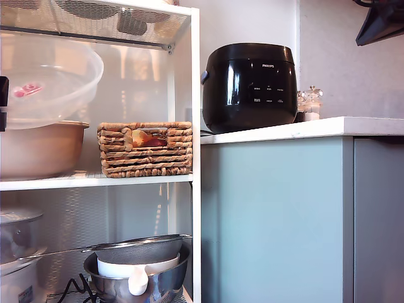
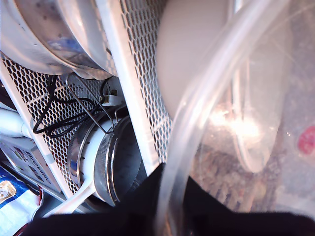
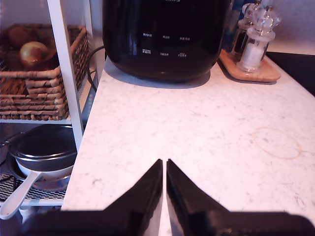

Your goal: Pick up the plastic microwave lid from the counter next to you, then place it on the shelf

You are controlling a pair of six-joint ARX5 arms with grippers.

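Observation:
The plastic microwave lid (image 1: 50, 76) is a clear dome with a red-pink tab. It hangs tilted inside the rack at the exterior view's left, just over a beige bowl (image 1: 38, 148) that stands on the shelf (image 1: 95, 182). My first gripper (image 2: 167, 216) is shut on the lid's rim (image 2: 197, 123), and a black piece of it shows at the exterior view's left edge (image 1: 3, 101). My second gripper (image 3: 164, 169) is shut with nothing in it, low over the white counter (image 3: 197, 137) in front of the black cooker (image 3: 165, 34).
A wicker basket (image 1: 145, 148) with an onion sits on the shelf beside the bowl. A wire-mesh tier (image 1: 95, 22) lies close above the lid. The cooker (image 1: 249, 85) and shakers (image 1: 309, 104) stand on the counter (image 1: 303, 129). A strainer and steel bowls (image 1: 139, 265) fill the lower tier.

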